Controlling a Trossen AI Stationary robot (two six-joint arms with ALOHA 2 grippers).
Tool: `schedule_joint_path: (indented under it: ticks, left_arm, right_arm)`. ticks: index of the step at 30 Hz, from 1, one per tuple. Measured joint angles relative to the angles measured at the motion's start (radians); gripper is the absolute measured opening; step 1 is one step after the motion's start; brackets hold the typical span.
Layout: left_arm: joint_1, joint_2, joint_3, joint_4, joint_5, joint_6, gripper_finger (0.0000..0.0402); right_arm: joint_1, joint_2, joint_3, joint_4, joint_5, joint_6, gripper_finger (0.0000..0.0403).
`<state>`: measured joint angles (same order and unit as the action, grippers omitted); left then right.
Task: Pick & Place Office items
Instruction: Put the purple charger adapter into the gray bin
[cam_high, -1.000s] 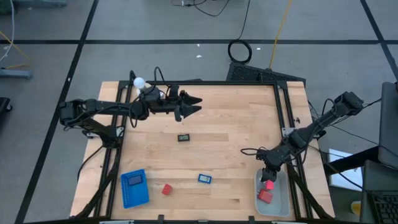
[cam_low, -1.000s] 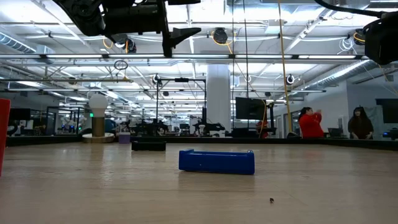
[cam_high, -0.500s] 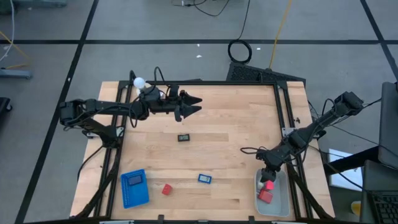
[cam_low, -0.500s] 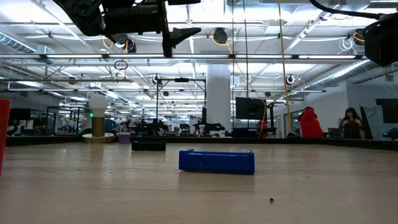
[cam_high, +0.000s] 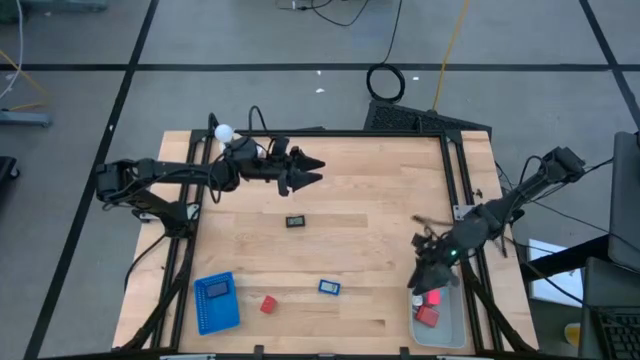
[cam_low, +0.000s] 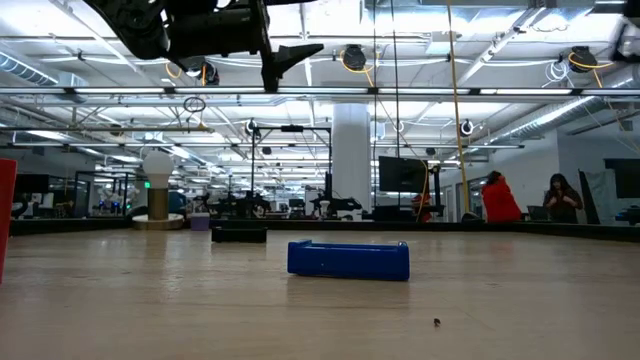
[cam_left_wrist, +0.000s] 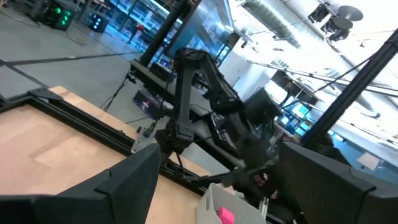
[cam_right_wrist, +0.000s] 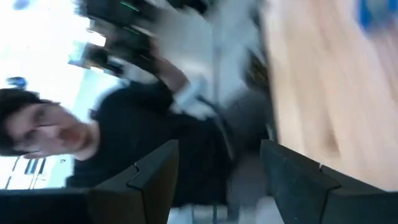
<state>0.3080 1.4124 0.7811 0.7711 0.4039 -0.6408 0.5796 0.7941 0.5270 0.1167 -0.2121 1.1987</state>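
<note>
My left gripper (cam_high: 316, 171) (cam_left_wrist: 217, 186) hangs open and empty above the table's far left part, pointing level toward the right edge. My right gripper (cam_high: 422, 278) (cam_right_wrist: 217, 180) stands open and empty just above the far end of the pale bin (cam_high: 447, 325), which holds two red blocks (cam_high: 430, 306). Lying on the table are a black piece (cam_high: 296, 221), a blue bit (cam_high: 329, 287) and a red block (cam_high: 268, 304). A dark bit (cam_high: 216, 290) rests on the blue ribbed tray (cam_high: 214, 315).
A white ball on a tan base (cam_high: 225, 132) stands at the far left corner. Black frame rails (cam_high: 455, 180) run along the table's edges. Bare wood lies in the middle and far right (cam_high: 390, 190). People (cam_low: 498, 198) stand in the room beyond.
My right gripper has risen from inside the bin and tipped up toward level, its arm blurred in motion. The red blocks stay lying in the bin.
</note>
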Motion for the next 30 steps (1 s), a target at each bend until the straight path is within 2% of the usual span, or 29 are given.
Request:
schedule_joint_path:
  ticks: [5,11,14,16,18,21,25,30]
  left_arm:
    - [0.039,0.000,0.000,-0.014,0.051,-0.024,0.0333]
    - [0.080,-0.033,0.000,-0.029,0.134,-0.042,0.0333]
    - [0.090,-0.090,0.001,-0.149,0.160,0.014,0.0333]
    - [0.092,-0.142,0.001,-0.269,0.143,0.068,0.0333]
    - [0.096,-0.208,0.001,-0.422,0.079,0.121,0.0333]
    - [0.098,-0.316,0.001,-0.639,-0.085,0.180,0.0333]
    - [0.096,-0.467,0.001,-0.918,-0.340,0.198,0.0333]
    - [0.097,-0.602,0.001,-1.162,-0.551,0.187,0.0333]
  right_arm:
    - [-0.036,-0.063,0.000,0.153,0.103,-0.217,0.0217]
    - [-0.123,-0.072,0.000,0.158,0.167,-0.475,0.0213]
    - [-0.185,-0.037,0.000,0.156,0.161,-0.591,0.0213]
    - [-0.228,-0.013,0.000,0.161,0.160,-0.664,0.0213]
    - [-0.268,0.007,0.000,0.170,0.159,-0.745,0.0214]
    - [-0.331,0.029,0.000,0.175,0.166,-0.859,0.0217]
    - [-0.415,0.060,0.000,0.202,0.259,-0.932,0.0219]
    - [-0.507,0.108,0.000,0.248,0.333,-1.042,0.0219]
